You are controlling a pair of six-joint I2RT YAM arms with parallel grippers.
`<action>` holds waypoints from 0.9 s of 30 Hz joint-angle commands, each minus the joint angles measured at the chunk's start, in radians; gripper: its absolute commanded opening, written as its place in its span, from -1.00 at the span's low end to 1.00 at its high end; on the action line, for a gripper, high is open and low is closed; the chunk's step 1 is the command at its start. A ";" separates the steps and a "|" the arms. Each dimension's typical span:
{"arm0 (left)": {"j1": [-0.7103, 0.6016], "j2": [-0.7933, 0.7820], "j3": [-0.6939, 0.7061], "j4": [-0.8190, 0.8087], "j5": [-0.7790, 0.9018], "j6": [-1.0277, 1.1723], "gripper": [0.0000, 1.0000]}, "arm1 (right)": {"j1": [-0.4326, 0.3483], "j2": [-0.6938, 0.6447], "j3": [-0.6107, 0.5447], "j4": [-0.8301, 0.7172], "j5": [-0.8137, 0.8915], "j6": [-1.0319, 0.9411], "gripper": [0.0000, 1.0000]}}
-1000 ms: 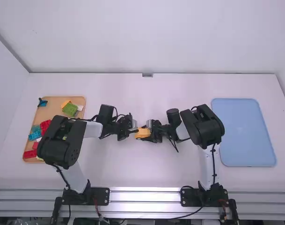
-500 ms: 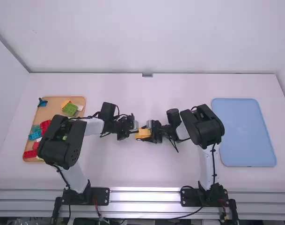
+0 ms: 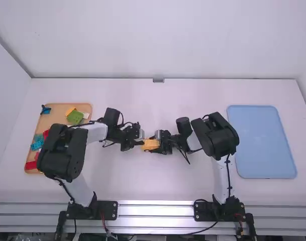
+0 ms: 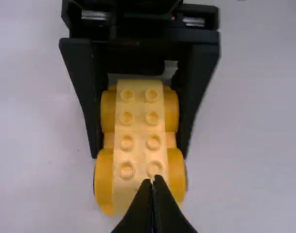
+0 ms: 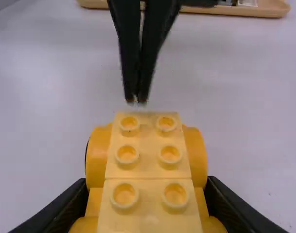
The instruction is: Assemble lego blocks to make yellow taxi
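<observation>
Near the table's middle, a yellow wheeled base topped with yellow bricks (image 3: pixel 151 144) is held by my right gripper (image 3: pixel 161 145). My left gripper (image 3: pixel 140 142) is just to its left. Two rows of studs run along the yellow bricks (image 4: pixel 140 141) in the left wrist view; the left gripper (image 4: pixel 153 182) has its fingertips together over their near end, gripping nothing. From the right wrist, the yellow bricks (image 5: pixel 148 150) lie between the right gripper's fingers (image 5: pixel 148 196), one against each side. The left gripper's closed tips stand just beyond the far end.
A wooden tray (image 3: pixel 85 106) at the left holds a green brick (image 3: pixel 75 117), a blue piece (image 3: pixel 45 109), red bricks (image 3: pixel 31 165) and other pieces, partly behind the left arm. A blue tray (image 3: pixel 262 141) lies at the right.
My left gripper has shifted slightly left and toward the camera. The right gripper has moved a little left with the yellow assembly.
</observation>
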 commanded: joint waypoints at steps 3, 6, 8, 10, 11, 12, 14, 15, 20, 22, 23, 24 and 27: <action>0.135 -0.132 0.049 -0.070 0.097 0.110 -0.96 | -0.034 0.018 0.010 -0.001 0.004 -0.005 0.15; 0.200 -0.175 0.048 -0.085 0.096 0.085 -0.74 | -0.053 0.018 0.010 -0.001 0.002 -0.005 0.25; 0.254 -0.204 0.047 -0.080 0.085 0.003 0.98 | -0.069 0.018 0.010 -0.001 -0.001 -0.003 0.67; 0.268 -0.211 0.047 -0.082 0.085 -0.019 0.98 | -0.075 0.018 0.010 -0.001 -0.008 0.004 0.92; 0.290 -0.215 0.047 -0.085 0.085 -0.042 0.98 | -0.086 0.015 0.011 0.000 -0.032 0.026 0.97; 0.301 -0.215 0.047 -0.085 0.085 -0.048 0.98 | -0.094 0.008 0.010 -0.002 -0.051 0.037 0.97; 0.318 -0.214 0.046 -0.093 0.085 -0.048 0.98 | -0.116 -0.024 -0.006 -0.001 -0.089 0.081 0.97; 0.323 -0.214 0.046 -0.097 0.085 -0.047 0.98 | -0.134 -0.058 -0.025 -0.001 -0.102 0.106 0.97; 0.327 -0.214 0.046 -0.095 0.010 -0.047 0.98 | -0.233 -0.227 -0.093 -0.035 -0.045 0.225 0.97; 0.327 -0.214 0.046 -0.096 -0.040 -0.048 0.98 | -0.288 -0.327 -0.121 -0.108 -0.034 0.208 0.97; 0.327 -0.214 0.046 -0.097 -0.052 -0.051 0.98 | -0.311 -0.371 -0.130 -0.153 -0.029 0.184 0.97; 0.327 -0.214 0.046 -0.095 -0.057 -0.065 0.98 | -0.324 -0.399 -0.135 -0.185 -0.025 0.166 0.97; 0.327 -0.214 0.046 -0.042 -0.096 -0.237 0.98 | -0.377 -0.546 -0.140 -0.378 0.048 0.047 0.97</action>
